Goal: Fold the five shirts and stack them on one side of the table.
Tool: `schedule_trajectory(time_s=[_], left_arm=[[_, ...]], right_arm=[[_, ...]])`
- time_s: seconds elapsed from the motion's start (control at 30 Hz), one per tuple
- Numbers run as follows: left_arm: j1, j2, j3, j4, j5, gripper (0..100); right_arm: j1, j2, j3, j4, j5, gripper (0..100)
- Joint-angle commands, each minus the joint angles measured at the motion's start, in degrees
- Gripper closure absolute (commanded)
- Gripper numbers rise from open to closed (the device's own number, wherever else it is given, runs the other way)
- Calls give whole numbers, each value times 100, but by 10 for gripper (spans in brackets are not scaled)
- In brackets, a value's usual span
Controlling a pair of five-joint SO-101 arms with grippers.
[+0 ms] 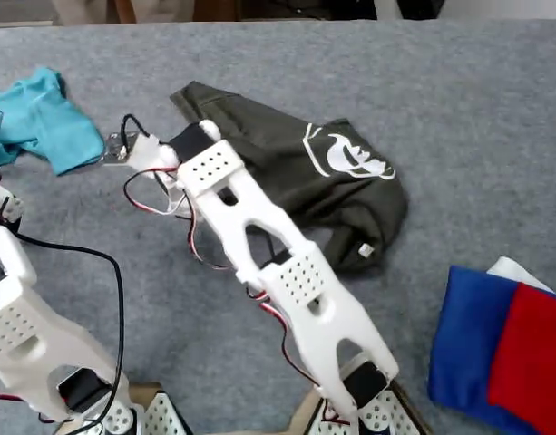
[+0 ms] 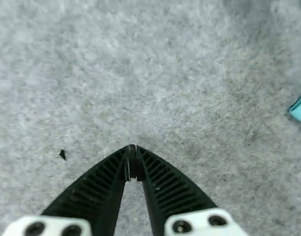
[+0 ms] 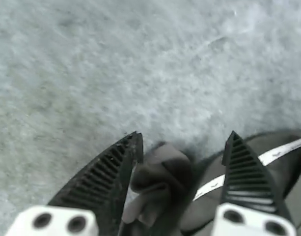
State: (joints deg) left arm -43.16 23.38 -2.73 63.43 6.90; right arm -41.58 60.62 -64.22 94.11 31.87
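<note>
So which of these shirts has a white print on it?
The dark olive shirt, crumpled in the middle. The blue shirt and red shirt show no print.

Felt-like table [image 1: 459, 100]; matt cloth dark shirt [image 1: 278, 172] (creased).

Soft, even overhead light: you see the grey table [image 1: 459, 100] bright throughout, with only faint, close shadows beneath the white right arm [image 1: 214, 168]. The dark shirt [image 1: 287, 154] reads almost black; its folds in your right wrist view sit in shade.
</note>
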Motion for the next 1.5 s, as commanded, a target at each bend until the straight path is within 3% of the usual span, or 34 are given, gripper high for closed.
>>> schedule_trajectory(time_s=[0.0,0.6,1.0,1.07,1.3,1.47], left_arm=[[9,-163,-9,-62,0,981],[18,-163,-9,-62,-9,981],[18,-163,0,-62,-18,981],[18,-163,0,-62,-26,981],[44,-163,18,-70,-35,981],[88,-163,26,-70,-35,981]], right_arm=[[215,119,-602,281,-53,734],[-48,549,-1191,791,-53,734],[215,1024,-1235,765,-264,736],[224,1024,-1235,747,-273,761],[242,1024,-1244,563,-273,995],[321,1015,-1596,651,-273,995]])
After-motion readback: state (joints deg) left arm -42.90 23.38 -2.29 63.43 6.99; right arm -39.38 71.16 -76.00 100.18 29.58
